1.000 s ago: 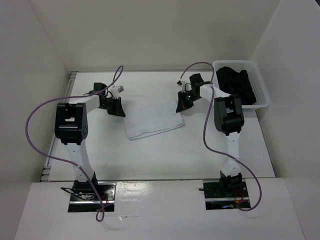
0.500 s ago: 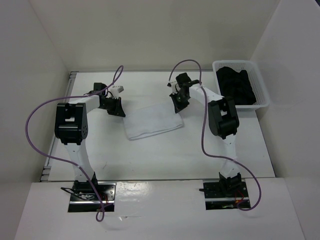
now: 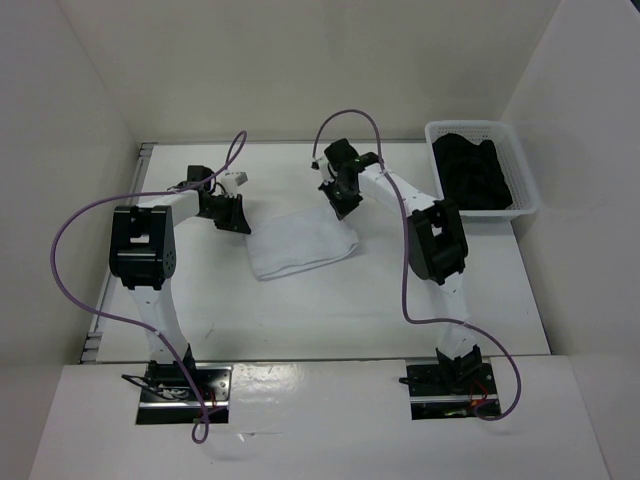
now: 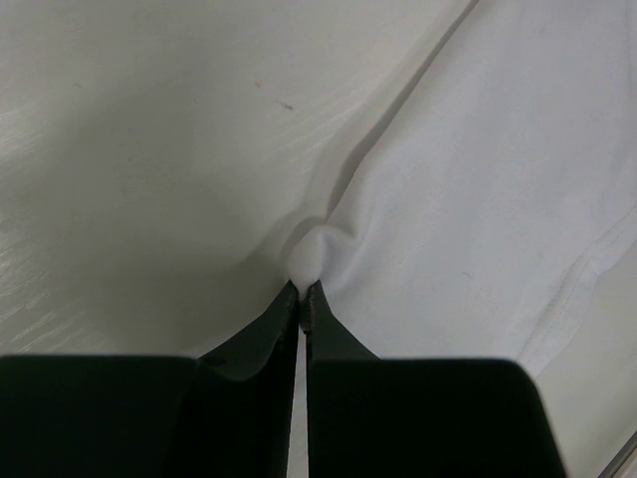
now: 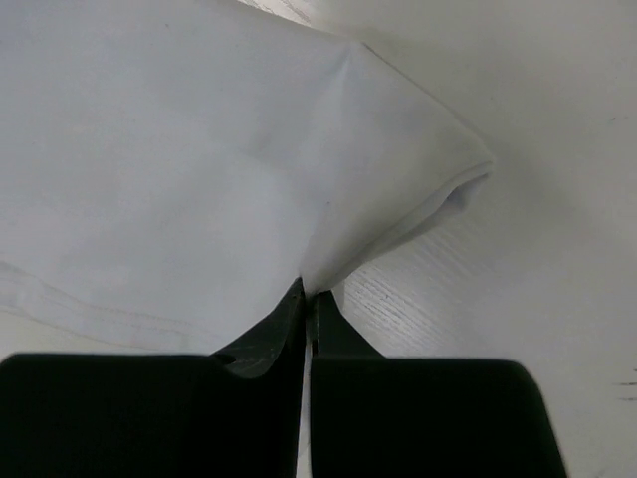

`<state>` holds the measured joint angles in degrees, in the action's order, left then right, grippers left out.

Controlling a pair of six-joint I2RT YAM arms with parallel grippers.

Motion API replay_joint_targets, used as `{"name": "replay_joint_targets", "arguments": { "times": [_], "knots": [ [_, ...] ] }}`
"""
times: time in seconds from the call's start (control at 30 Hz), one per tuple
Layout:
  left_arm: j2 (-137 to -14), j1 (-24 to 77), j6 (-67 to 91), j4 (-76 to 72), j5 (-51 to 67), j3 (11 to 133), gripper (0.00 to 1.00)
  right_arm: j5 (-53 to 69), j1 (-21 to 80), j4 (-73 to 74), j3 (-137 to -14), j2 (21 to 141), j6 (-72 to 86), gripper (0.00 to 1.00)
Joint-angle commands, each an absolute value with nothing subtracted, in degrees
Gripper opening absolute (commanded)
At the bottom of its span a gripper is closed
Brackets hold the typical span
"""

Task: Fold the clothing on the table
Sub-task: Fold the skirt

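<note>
From above: pulled the cloth's (image 3: 300, 245) far-right corner leftward across the table (image 3: 300, 320) with right gripper (image 3: 344, 207); kept left gripper (image 3: 238, 222) put. Left wrist: pinched shut on a cloth corner. Right wrist: clamped on lifted edge; fold underway.

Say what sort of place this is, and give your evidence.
Probably a robot test booth, not a home: two cabled arms bolted to a white table, plain walls boxing it in, one white garment on it.
</note>
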<state>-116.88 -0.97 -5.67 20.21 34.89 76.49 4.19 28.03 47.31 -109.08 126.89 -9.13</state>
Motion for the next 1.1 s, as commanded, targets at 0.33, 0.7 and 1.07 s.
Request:
{"name": "replay_joint_targets", "arguments": {
  "times": [0.33, 0.7, 1.07],
  "knots": [
    [-116.9, -0.7, -6.1, 24.3, 35.9, 75.8, 0.06, -3.7, 38.9, 54.8, -121.6, 128.8, -9.8, 0.0],
    [-116.9, -0.7, -5.5, 24.3, 35.9, 75.8, 0.06, -5.7, 44.5, 57.9, -129.5, 134.9, -9.2, 0.0],
    [-116.4, -0.7, -5.5, 24.3, 36.5, 75.2, 0.06, -6.4, 46.8, 60.5, -136.3, 136.7, -8.7, 0.0]
  ]
}}
